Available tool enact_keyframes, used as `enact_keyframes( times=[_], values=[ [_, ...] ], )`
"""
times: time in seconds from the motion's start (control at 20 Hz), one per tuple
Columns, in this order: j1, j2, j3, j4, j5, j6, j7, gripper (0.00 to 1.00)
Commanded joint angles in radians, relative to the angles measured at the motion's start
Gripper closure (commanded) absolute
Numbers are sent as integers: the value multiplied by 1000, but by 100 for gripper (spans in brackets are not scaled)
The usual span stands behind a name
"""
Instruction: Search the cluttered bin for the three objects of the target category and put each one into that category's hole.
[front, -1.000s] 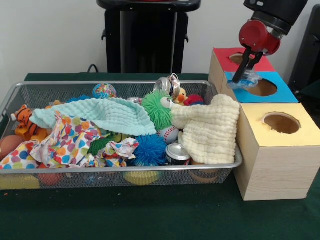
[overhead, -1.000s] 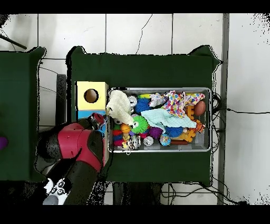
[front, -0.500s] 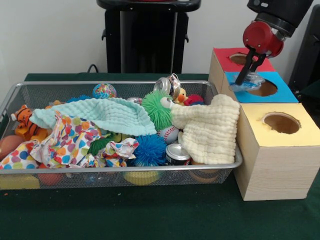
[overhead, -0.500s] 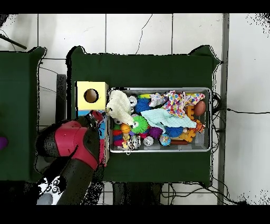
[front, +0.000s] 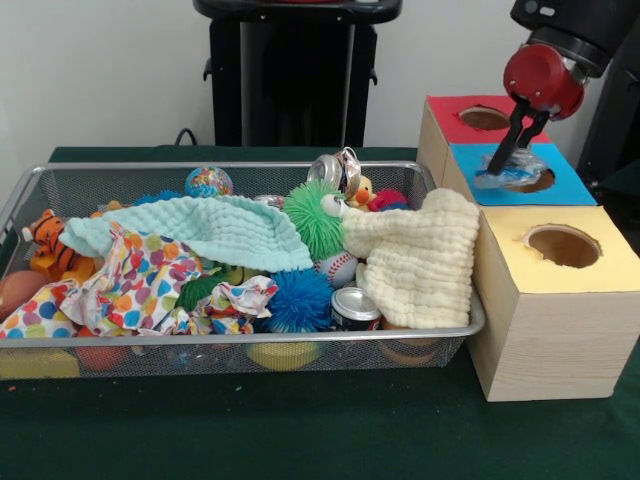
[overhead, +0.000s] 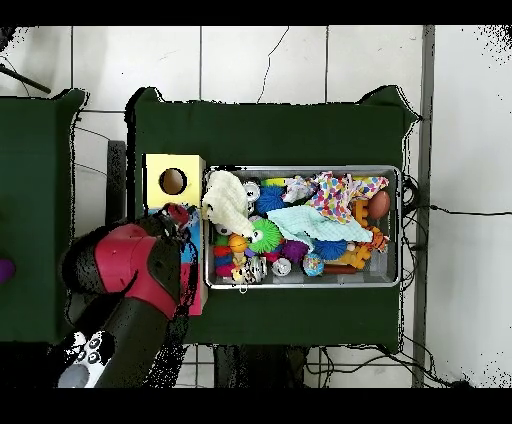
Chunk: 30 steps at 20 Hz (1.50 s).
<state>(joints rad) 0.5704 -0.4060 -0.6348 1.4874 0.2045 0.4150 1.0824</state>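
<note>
we have a crumpled clear plastic piece (front: 510, 170) pinched in the gripper (front: 503, 165), and it sits only partly over the hole of the blue box (front: 560, 187), its left part out past the rim over the blue top. we judge this is one of the target things being delivered, held low so that it falls into the opening and does not slide off onto the blue top. the two dark fingers (front: 519, 135) slant down from the red wrist and close on the plastic at their tips, so the claw is pressed onto the piece, not spread. the arm (overhead: 125, 275) comes in from the side of the boxes, which keeps it clear of the bin.

the blue box stands between the red box (front: 452, 118) behind it and the yellow box (front: 560, 290) in front, all three in a row just beside the wire bin (front: 240, 345). each has a round hole in its top, so the row serves as the sorting station within easy reach of the bin.

in the bin the clutter is thick: a cream cloth (front: 420, 255) hangs over the end nearest the boxes, a mint cloth (front: 200, 228) and a spotted cloth (front: 140, 280) cover much of the rest, and a fuzzy green toy (front: 315, 215), a blue spiky ball (front: 298, 298) and cans (front: 354, 306) show between them. we judge the cloths may hide further targets, so more searching is likely needed
</note>
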Motion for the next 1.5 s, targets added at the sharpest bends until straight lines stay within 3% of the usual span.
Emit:
enact_keyframes(
  times=[0.05, 0.95, 1.5],
  values=[
    [6, 52, 26, -50, 44, 139, 327, 100],
    [31, 51, 15, -51, 47, 154, 376, 100],
    [24, 55, 34, -20, 39, 92, 382, 100]
  ],
)
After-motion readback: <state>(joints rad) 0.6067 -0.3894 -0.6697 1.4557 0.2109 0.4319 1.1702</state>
